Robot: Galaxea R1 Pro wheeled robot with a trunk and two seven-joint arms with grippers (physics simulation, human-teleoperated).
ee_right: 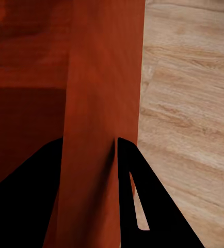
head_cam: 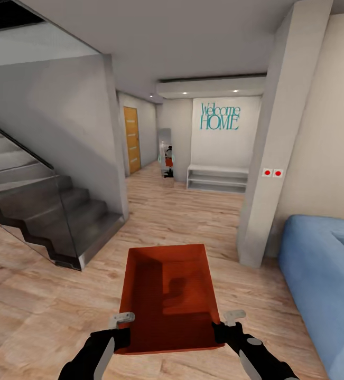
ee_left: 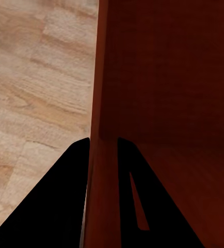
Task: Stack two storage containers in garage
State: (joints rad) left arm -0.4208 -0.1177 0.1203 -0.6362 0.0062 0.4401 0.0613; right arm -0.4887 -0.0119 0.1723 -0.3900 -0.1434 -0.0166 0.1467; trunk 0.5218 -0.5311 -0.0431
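I hold one orange-red storage container (head_cam: 166,295) level in front of me, above the light wood planks of the living room (head_cam: 182,216). My left gripper (head_cam: 123,327) is shut on its left wall near the close corner. My right gripper (head_cam: 225,324) is shut on its right wall. The left wrist view has the left gripper (ee_left: 102,140) straddling the container wall (ee_left: 99,77), one finger inside and one outside. The right wrist view has the right gripper (ee_right: 89,139) clamped the same way on the container wall (ee_right: 101,77). The bin is empty. The garage is out of view.
A grey staircase with a glass rail (head_cam: 39,211) stands at the left. At the right are a white pillar (head_cam: 272,158) and a blue sofa (head_cam: 325,274). Ahead, a wood-floored hallway leads to a white shelf bench (head_cam: 216,178) and a wooden door (head_cam: 131,140).
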